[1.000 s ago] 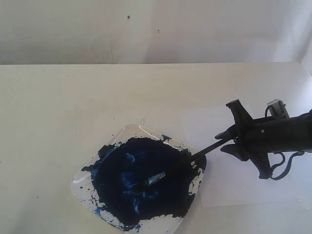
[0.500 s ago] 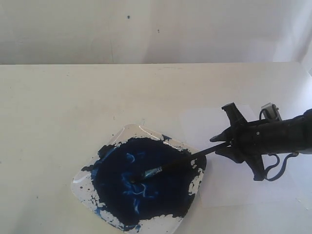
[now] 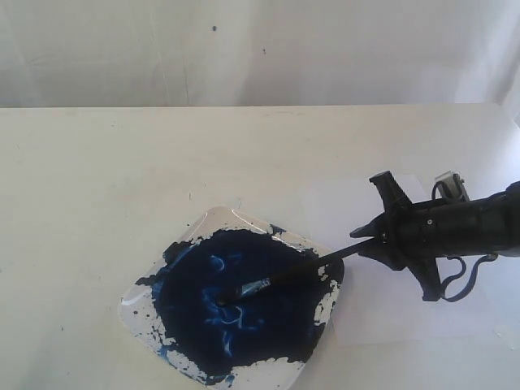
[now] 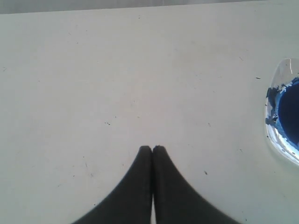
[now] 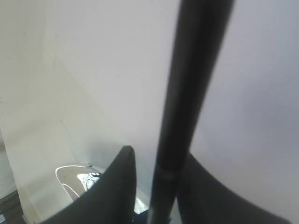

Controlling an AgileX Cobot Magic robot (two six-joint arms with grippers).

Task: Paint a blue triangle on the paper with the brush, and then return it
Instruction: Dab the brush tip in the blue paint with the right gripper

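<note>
The right gripper (image 3: 368, 238) is closing on the upper handle of the brush (image 3: 292, 271), reaching in from the right side of the exterior view with its body lying nearly level above the surface (image 3: 122, 179). The brush slopes down and to the left from the gripper. Its silver ferrule and bristles lie in the dark blue paint (image 3: 195, 301) that fills most of a clear square tray (image 3: 132, 307). The bristle tip sits near the middle of the puddle, among paler blue swirls. In the right wrist view the black handle runs straight up between the two dark fingers (image 5: 122, 182), one on each side, with a gap between it and the left one. The tray sits cornerwise on the surface, with white bare patches and blue smears along its rim. The paper (image 3: 406, 313) lies flat just to the right of the tray, partly under the right gripper and its arm. The middle of its left edge is close to the tray's right corner, though whether the two touch cannot be told. The sheet reads only slightly brighter than the cream surface, and the part in view looks blank white. The left gripper (image 4: 152, 149) is closed with nothing between its fingers, which meet tip to tip, over bare surface. In the left wrist view the tray's edge shows well apart from it, with some blue paint on it.
</note>
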